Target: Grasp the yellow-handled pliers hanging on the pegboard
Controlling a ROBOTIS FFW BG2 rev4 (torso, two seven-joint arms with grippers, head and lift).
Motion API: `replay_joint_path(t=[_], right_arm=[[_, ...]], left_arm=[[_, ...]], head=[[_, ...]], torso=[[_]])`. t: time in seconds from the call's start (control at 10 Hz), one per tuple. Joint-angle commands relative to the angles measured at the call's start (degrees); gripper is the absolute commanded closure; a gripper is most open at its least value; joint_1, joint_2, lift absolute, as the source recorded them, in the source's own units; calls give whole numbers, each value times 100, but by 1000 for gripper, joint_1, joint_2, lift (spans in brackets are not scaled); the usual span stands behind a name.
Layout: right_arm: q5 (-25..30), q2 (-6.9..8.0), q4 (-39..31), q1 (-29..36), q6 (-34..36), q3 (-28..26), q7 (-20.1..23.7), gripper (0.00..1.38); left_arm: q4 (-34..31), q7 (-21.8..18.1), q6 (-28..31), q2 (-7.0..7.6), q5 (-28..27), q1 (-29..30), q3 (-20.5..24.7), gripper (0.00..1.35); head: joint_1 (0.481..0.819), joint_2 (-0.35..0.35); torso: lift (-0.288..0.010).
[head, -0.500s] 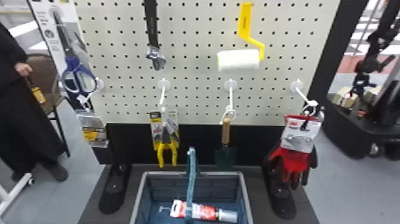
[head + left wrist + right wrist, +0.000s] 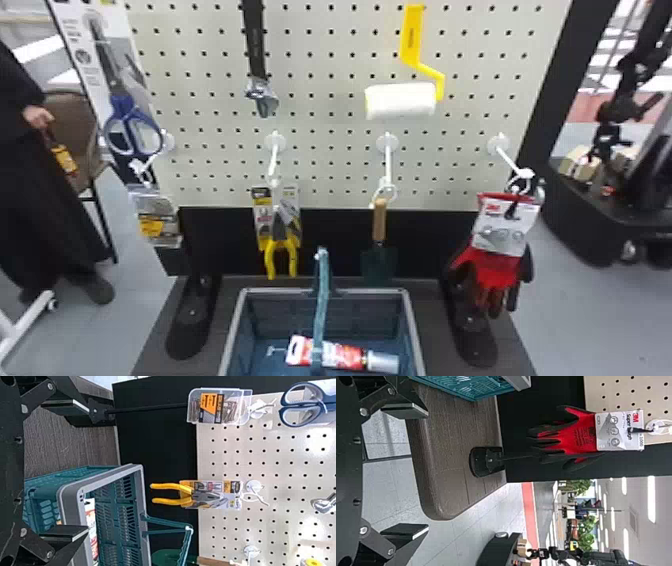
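As nothing around the basket (image 2: 232, 325) has shifted against the head view of half a second back, the approach reads as barely begun. No arm has come in over the basket, and the target hangs undisturbed. The yellow-handled pliers (image 2: 281, 252) hang beyond the basket's far rim, toward its left corner. They are handles down, clear of the rim, and strung from a white hook (image 2: 273, 150) on the pegboard (image 2: 330, 165). The left claw (image 2: 77, 471) sits off the basket's left side, fingers wide apart with nothing between them. The basket's grey corner stands between it and the pliers, so a path over or around that corner looks necessary. The right claw (image 2: 415, 471) sits off the basket's right side in front of the worktop (image 2: 451, 467). It is likewise spread and empty, facing the red gloves (image 2: 492, 270); probably the idle arm. Print: the pliers carry a yellow-and-black backing card (image 2: 262, 210) with lettering. The gloves have a pale header tag (image 2: 619, 429), and a tube (image 2: 330, 354) inside the basket has a red-and-white label. In the head view this lettering is too small to make out, so none is transcribed.
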Motion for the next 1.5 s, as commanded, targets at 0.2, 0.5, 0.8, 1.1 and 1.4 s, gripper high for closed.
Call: replay_joint_path(t=[0.2, 0.5, 0.8, 1.1, 1.4], right_arm=[[-11, 1, 10, 0, 0, 1, 0, 272], [-20, 1, 10, 13, 0, 1, 0, 272], [-20, 45, 25, 0, 0, 1, 0, 272], [-20, 45, 81, -49, 0, 62, 0, 272], [-29, 54, 95, -61, 0, 88, 0, 272]], left_arm=[[-51, -528, 306, -8, -168, -441, 222, 240], [-23, -1011, 525, -17, -300, -982, 556, 240], [821, -1714, 543, 53, -177, -2114, 741, 236], [1960, -2198, 552, 361, 324, -3394, 468, 236], [2959, -2901, 710, 572, 632, -4625, 222, 234]], head=[[549, 0], [549, 0], [549, 0], [549, 0], [549, 0]], torso=[[-100], [-100], [-100], [-100], [-100]])
